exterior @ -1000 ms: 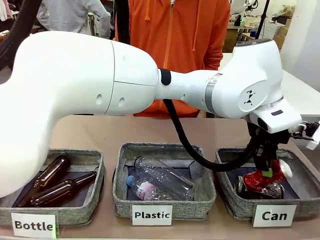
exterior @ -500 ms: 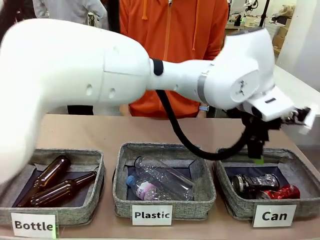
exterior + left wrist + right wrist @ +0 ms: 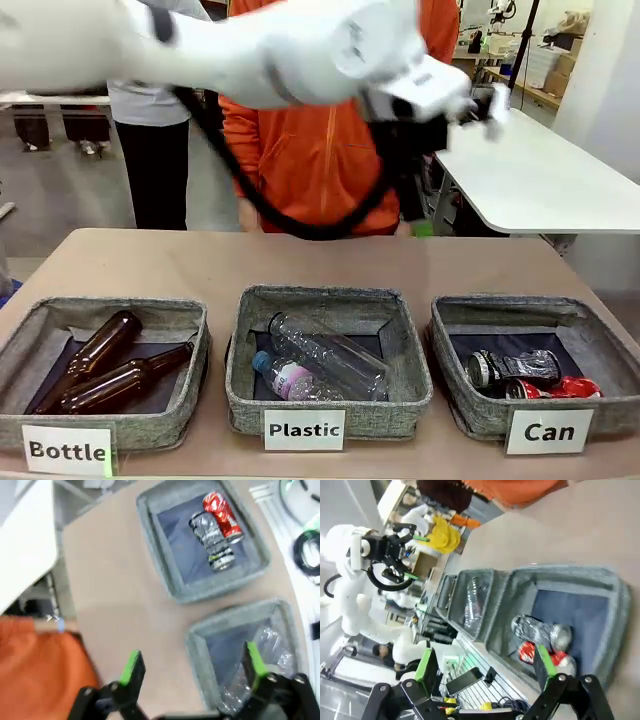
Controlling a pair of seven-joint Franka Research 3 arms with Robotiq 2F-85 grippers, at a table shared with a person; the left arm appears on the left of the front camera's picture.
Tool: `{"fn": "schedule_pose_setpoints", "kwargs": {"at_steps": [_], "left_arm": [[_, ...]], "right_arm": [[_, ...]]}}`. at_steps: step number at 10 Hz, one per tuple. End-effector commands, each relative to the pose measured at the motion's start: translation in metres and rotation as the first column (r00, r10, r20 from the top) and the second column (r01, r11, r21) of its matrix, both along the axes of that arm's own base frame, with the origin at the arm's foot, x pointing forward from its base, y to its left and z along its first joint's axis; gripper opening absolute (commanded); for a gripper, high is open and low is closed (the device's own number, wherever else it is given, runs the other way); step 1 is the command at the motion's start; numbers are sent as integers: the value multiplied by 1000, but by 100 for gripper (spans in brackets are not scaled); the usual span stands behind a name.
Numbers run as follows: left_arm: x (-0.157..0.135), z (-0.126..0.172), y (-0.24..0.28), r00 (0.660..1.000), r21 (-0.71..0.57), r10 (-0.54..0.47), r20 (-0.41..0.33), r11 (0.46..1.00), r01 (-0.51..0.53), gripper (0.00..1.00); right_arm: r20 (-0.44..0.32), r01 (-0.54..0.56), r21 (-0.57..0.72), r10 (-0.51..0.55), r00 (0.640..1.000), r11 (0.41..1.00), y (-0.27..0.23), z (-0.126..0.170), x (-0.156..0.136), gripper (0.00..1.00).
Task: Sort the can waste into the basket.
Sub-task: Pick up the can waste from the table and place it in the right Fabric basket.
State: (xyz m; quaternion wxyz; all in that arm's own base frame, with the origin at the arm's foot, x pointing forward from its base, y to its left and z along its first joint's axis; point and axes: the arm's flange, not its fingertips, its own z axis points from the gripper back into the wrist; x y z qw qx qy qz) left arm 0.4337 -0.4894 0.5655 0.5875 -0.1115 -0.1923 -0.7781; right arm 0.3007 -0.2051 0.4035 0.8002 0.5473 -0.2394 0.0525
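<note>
Two crushed cans lie side by side in the grey "Can" basket (image 3: 455, 335) at the right: a black and silver can (image 3: 512, 366) and a red can (image 3: 556, 388) in front of it. My left gripper (image 3: 420, 222) hangs high above the table's far edge, blurred, well up and left of that basket. In the left wrist view my left gripper (image 3: 194, 662) is open and holds nothing, with the Can basket (image 3: 156, 550), the red can (image 3: 223, 515) and the black and silver can (image 3: 214, 542) far below. My right gripper (image 3: 484, 664) is open off to the right of the Can basket (image 3: 615, 597).
The "Plastic" basket (image 3: 245, 375) with clear bottles stands in the middle and the "Bottle" basket (image 3: 195, 345) with two brown bottles at the left. A person in an orange hoodie (image 3: 300, 170) stands at the far side. A white table (image 3: 540, 180) lies at back right.
My left gripper let go of the red can in the Can basket, then rose out of it and swung up and to the left. The red can now lies beside the black and silver one.
</note>
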Motion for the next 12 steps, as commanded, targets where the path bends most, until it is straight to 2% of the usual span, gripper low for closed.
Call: {"fn": "schedule_pose_setpoints", "kwargs": {"at_steps": [1, 2, 3, 4, 5, 6, 7, 8, 9, 10, 11, 12], "left_arm": [[-34, -4, 97, 990, -70, 126, -62, 989, -130, 100], [-33, -2, 143, 972, -105, 210, -104, 970, -221, 100], [-32, -8, 197, 925, -132, 346, -157, 921, -367, 100], [-32, -13, 239, 886, -166, 422, -195, 876, -454, 100], [-30, -20, 280, 847, -209, 448, -286, 833, -512, 100], [-25, -31, 317, 810, -276, 430, -400, 786, -553, 100], [-19, -46, 352, 782, -380, 375, -499, 716, -586, 100], [-15, -55, 376, 756, -447, 313, -576, 653, -611, 100], [-9, -70, 397, 705, -460, 257, -661, 604, -651, 100], [-3, -84, 418, 623, -426, 208, -754, 567, -705, 100], [6, -103, 435, 547, -403, 99, -831, 571, -715, 100], [1, -126, 452, 461, -370, 19, -887, 566, -736, 100]], "right_arm": [[-30, -69, 8, 69, 997, 998, 37, 25, 48, 100], [-37, -112, 3, 112, 993, 994, 64, 34, 69, 100], [-52, -157, -17, 155, 986, 988, 98, 40, 90, 100], [-80, -186, -56, 181, 980, 981, 129, 40, 106, 100], [-119, -238, -96, 226, 967, 967, 162, 36, 118, 100], [-145, -274, -121, 256, 956, 954, 192, 29, 125, 100], [-142, -292, -137, 273, 951, 946, 219, 23, 132, 100], [-128, -261, -99, 248, 960, 960, 236, 20, 136, 100], [-125, -230, -15, 226, 966, 973, 247, 16, 136, 100], [-131, -217, 89, 228, 965, 972, 255, 16, 137, 100], [-161, -201, 167, 228, 960, 965, 258, 17, 142, 100], [-179, -173, 186, 207, 962, 967, 256, 16, 143, 100]]}}
